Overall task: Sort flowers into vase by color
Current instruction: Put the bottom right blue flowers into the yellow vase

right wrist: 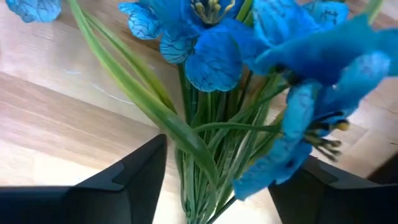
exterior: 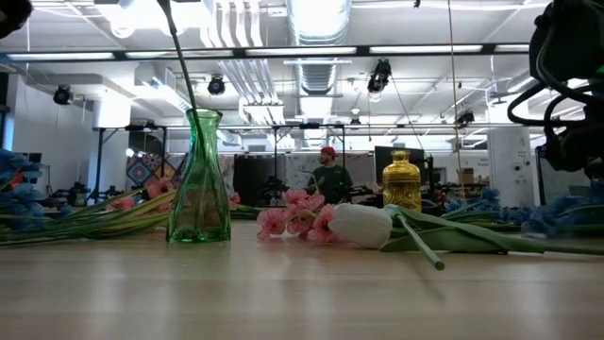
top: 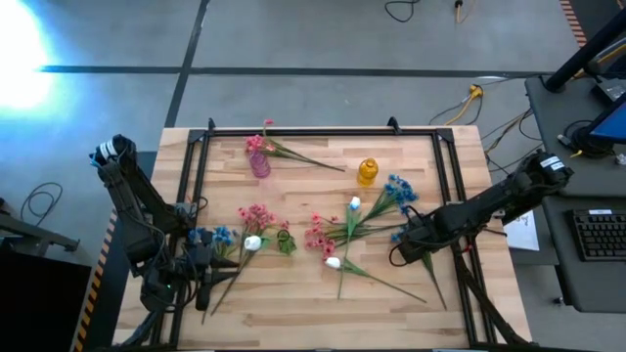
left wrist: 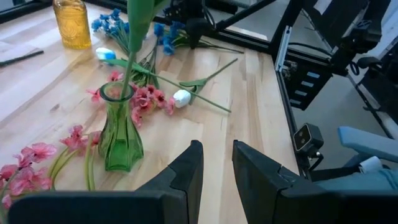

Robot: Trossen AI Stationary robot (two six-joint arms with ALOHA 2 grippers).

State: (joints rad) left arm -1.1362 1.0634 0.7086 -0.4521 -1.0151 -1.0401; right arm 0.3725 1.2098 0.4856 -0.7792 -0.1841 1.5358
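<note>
My right gripper is open low over the blue flower bunch at the table's right. In the right wrist view its two fingers stand on either side of the bunch's green stems, below the blue blossoms. My left gripper is nearly closed at the near left, beside a smaller blue bunch. A green glass vase with one stem in it stands ahead of it. Pink sprigs and white tulips lie flat on the table.
A pink vase with a pink sprig stands at the far middle, and a yellow bottle vase to its right. More pink blossoms and a white tulip lie mid-table. A black frame rims the tabletop. A person stands far behind.
</note>
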